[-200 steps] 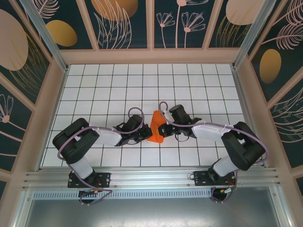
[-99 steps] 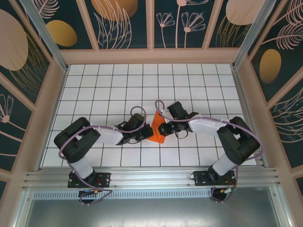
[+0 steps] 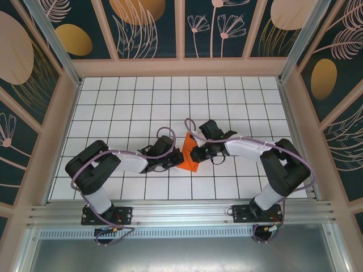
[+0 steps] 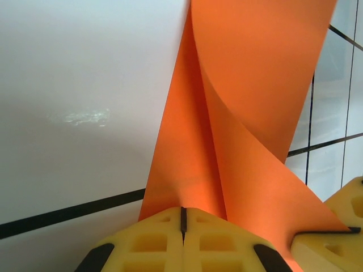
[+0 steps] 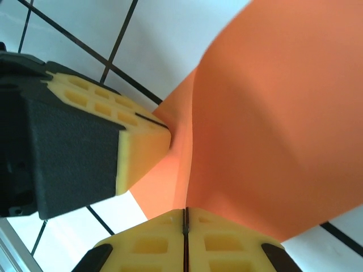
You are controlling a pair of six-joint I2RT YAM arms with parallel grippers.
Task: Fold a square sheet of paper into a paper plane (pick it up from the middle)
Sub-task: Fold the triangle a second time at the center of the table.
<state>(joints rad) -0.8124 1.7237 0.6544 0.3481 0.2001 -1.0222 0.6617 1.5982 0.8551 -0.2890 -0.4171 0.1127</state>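
The paper (image 3: 189,154) is bright orange, folded and curling, pinched between two robot grippers low over the white grid table (image 3: 227,102). It sits near the middle of the table, a little toward the near edge. Whether its lowest corner touches the tiles cannot be told.

In the left wrist view the paper (image 4: 244,113) rises as two overlapping layers, one sweeping over the other in a soft curve. The left gripper (image 4: 182,216) holds its bottom edge, with the yellow pads (image 4: 153,243) pressed together so that only a thin dark seam shows between them. The right gripper (image 4: 329,231) is at the lower right, also closed on a corner of the paper.

In the right wrist view the paper (image 5: 272,124) spreads upward and to the right. The right gripper (image 5: 185,218) clamps it at the bottom, pads (image 5: 227,243) tight together. The left gripper (image 5: 163,130) comes in from the left, its tip closed on the paper's crease.

From above, the left gripper (image 3: 176,160) and the right gripper (image 3: 197,153) meet nearly tip to tip at the paper. Both black and white arms are bent inward from their bases. Dark teal walls (image 3: 147,22) with a leaf pattern surround the table.
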